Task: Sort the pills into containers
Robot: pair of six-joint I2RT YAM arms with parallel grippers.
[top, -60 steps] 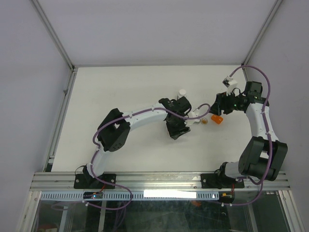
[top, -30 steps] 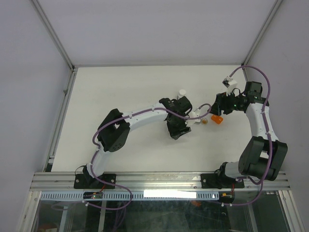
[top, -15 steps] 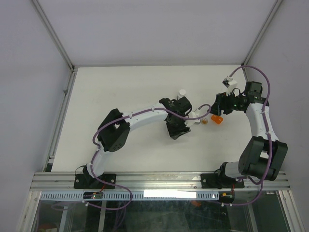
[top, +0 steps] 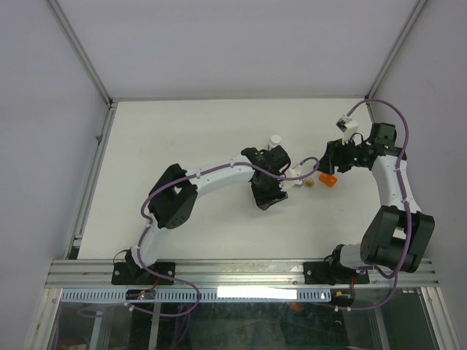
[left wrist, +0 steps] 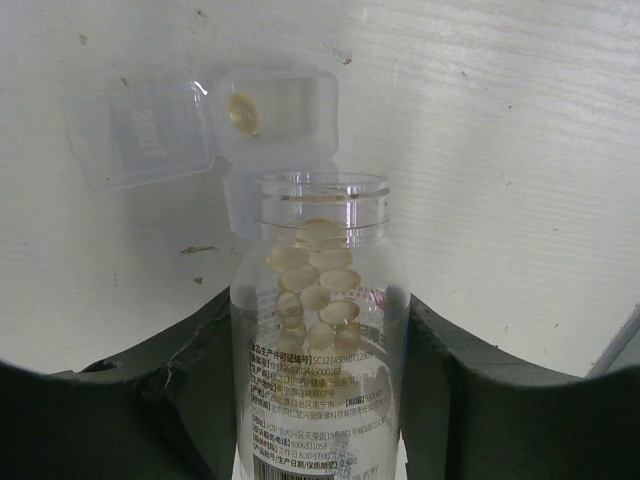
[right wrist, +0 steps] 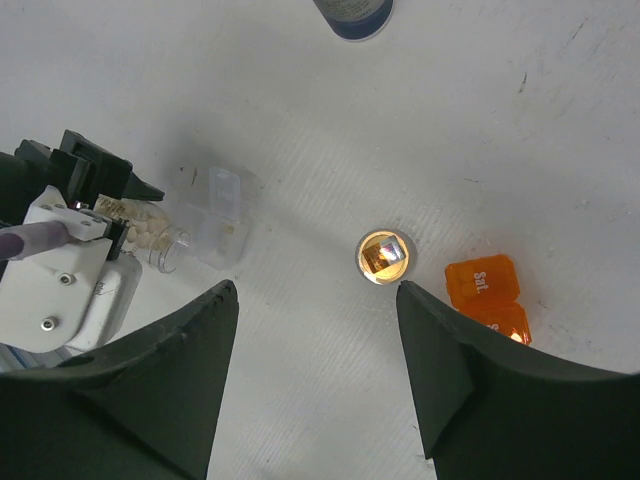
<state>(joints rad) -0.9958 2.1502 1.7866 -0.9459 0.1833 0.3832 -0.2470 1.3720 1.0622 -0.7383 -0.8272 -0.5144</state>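
Nothing has shifted since a second ago. The left gripper (left wrist: 320,385) clamps the pill bottle (left wrist: 322,290), tipped toward the open two-cell box (left wrist: 275,140) (one pill (left wrist: 241,108) inside). The right gripper (right wrist: 315,300) hangs spread and empty above the vial (right wrist: 384,256). Sorting has barely begun, I'd say.

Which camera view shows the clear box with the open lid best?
The left wrist view: the box lies just past the bottle, lid open, one pill in a cell. The right wrist view shows it small and pale. In the top view it is too small to make out.
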